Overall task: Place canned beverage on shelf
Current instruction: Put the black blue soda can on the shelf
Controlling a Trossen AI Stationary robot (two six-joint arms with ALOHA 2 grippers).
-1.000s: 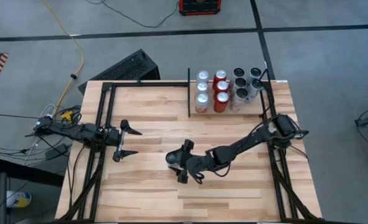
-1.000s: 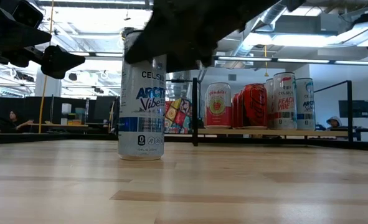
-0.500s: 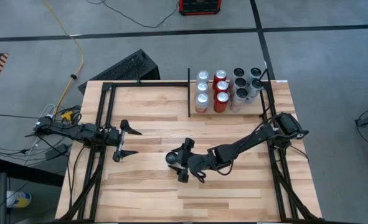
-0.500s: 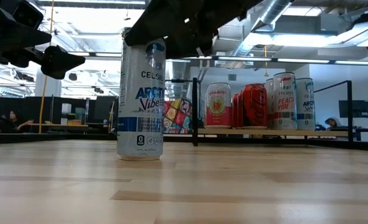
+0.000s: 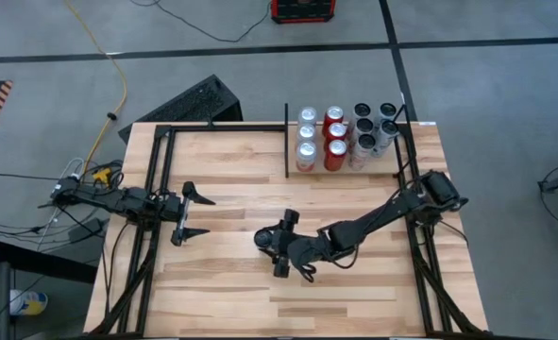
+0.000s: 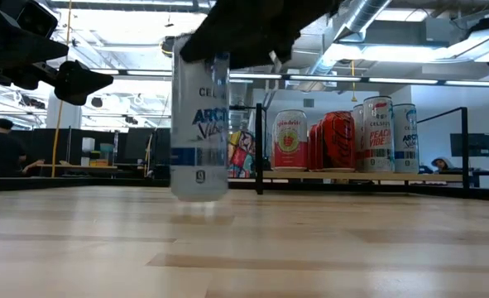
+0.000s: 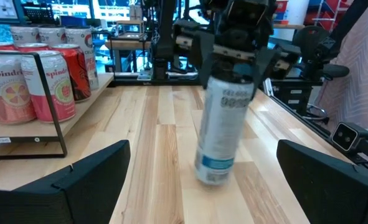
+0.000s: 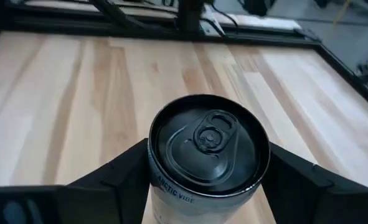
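1. The right gripper (image 5: 277,247) is near the middle of the table (image 5: 222,302), well short of the shelf (image 5: 349,168) that sits at the table's far right corner.
2. Its fingers (image 8: 118,177) press both sides of the silver and blue can (image 6: 199,124) just below the rim, holding it from the side. The right wrist view looks down on the can's dark lid, a finger flush on either side.
3. In the low view the can's base appears to hang just clear of the wood, with a faint shadow under it. Judgement: the can is gripped and just lifted, upright or nearly so.
4. The left wrist view shows the can leaning slightly; this may be blur, so the tilt cannot be settled.
5. The left gripper (image 5: 192,213) waits near the table's left edge, far from the shelf, jaws spread wide and empty.
6. The shelf already carries stock: pale pink cans (image 5: 306,151) next to the black divider bar (image 5: 286,142), red cans (image 5: 335,151) beside them, silver cans (image 5: 373,127) at the outer end. Front plank space at the outer right end looks free.
7. Progress, as judged: the pick is done. The carry across to the shelf, the set-down and the release are all left.
8. Risk, as judged: the standing rows leave little room, so a swinging can could knock them.
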